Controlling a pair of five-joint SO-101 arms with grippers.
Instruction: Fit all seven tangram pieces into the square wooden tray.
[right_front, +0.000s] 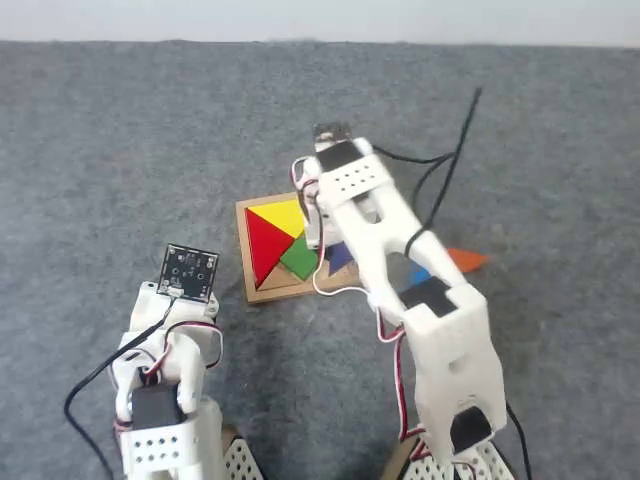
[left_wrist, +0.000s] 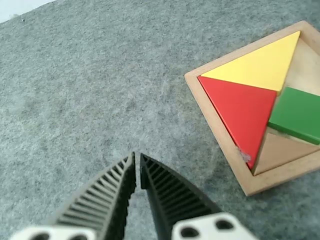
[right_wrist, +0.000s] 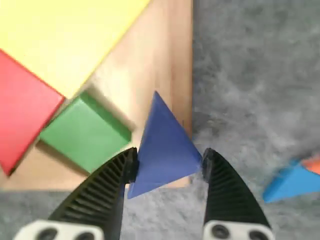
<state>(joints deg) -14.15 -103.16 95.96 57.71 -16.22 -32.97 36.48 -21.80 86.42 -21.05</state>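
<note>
The square wooden tray (right_front: 262, 294) holds a yellow triangle (right_front: 279, 215), a red triangle (right_front: 264, 248) and a green square (right_front: 299, 258). My right gripper (right_wrist: 170, 159) is shut on a dark blue triangle (right_wrist: 162, 147), held tilted over the tray's rim (right_wrist: 186, 60) beside the green square (right_wrist: 85, 132). That blue triangle (right_front: 340, 257) peeks out under the right arm at the tray's right side. My left gripper (left_wrist: 137, 161) is shut with nothing in it, over bare felt well left of the tray (left_wrist: 210, 115).
A light blue piece (right_front: 420, 273) and an orange piece (right_front: 466, 260) lie on the grey felt right of the tray. The light blue piece (right_wrist: 290, 182) sits close to the right gripper. Cables trail from the right arm.
</note>
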